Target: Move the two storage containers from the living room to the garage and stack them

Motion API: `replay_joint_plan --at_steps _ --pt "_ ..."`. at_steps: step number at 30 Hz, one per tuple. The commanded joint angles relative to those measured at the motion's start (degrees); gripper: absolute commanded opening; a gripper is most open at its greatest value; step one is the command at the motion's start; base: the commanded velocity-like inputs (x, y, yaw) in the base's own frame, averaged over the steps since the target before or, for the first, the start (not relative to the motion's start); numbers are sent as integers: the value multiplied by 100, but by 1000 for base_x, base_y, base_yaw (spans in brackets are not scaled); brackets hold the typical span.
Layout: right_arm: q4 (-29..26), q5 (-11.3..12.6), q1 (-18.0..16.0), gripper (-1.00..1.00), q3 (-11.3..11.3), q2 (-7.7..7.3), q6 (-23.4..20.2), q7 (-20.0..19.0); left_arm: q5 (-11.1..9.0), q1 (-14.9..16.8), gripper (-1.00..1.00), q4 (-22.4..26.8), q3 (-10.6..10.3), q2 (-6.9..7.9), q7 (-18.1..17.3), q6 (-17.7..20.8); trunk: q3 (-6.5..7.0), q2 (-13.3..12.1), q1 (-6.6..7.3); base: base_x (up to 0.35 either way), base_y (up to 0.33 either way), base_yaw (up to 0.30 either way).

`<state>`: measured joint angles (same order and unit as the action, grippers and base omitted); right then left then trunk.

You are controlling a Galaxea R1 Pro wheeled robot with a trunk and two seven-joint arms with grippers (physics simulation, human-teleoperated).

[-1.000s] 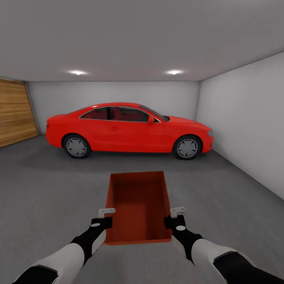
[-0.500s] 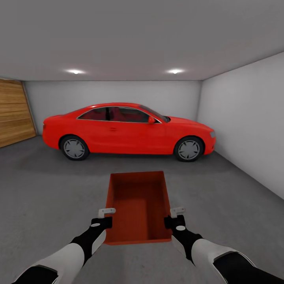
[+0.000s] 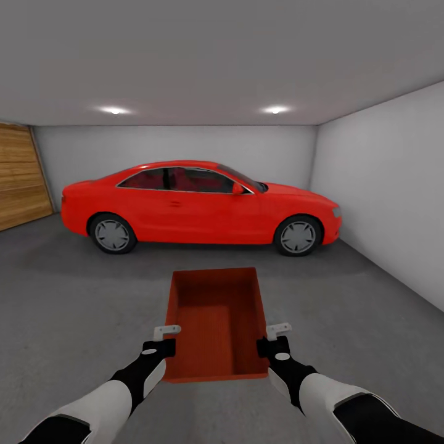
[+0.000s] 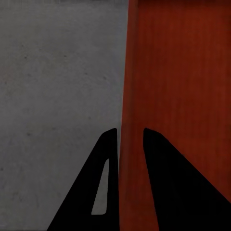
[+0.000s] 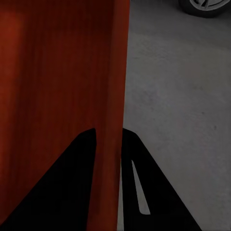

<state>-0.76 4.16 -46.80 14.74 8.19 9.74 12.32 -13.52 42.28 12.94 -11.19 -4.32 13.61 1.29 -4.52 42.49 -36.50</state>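
Note:
I am in the garage, holding one orange-red storage container out in front of me above the dark grey concrete floor. It is lidless and empty inside. My left gripper is shut on the container's left wall, one finger on each side of it. My right gripper is shut on the right wall the same way. The container hangs level between both arms.
A red car stands side-on across the garage ahead, its wheel also in the right wrist view. A honey-brown wooden door is at the far left. Pale grey walls close the right and back. Open concrete lies between me and the car.
The whole head view has crept forward and turned slightly: the car looks a little larger and the wooden door has slid leftward. Both grippers and the container keep their pose.

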Motion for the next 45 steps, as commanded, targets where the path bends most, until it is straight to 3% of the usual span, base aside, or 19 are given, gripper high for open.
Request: replay_joint_plan --at_steps 1,28,36,45 --pt "85 129 -4 -100 -234 -43 37 34 69 8 -100 24 169 230 203 -198 -9 8 -5 321 0 0" --pt "85 117 -4 -100 -234 -40 38 38 69 8 -100 24 169 230 203 -199 -9 8 -5 321 0 -3" --pt "85 127 -4 -100 -234 -37 37 117 69 8 -100 24 169 230 203 -199 -9 8 -5 272 0 -243" --pt "85 129 -4 -100 -234 -37 37 122 59 8 -100 50 169 206 203 -199 -9 8 -5 5 0 -285"
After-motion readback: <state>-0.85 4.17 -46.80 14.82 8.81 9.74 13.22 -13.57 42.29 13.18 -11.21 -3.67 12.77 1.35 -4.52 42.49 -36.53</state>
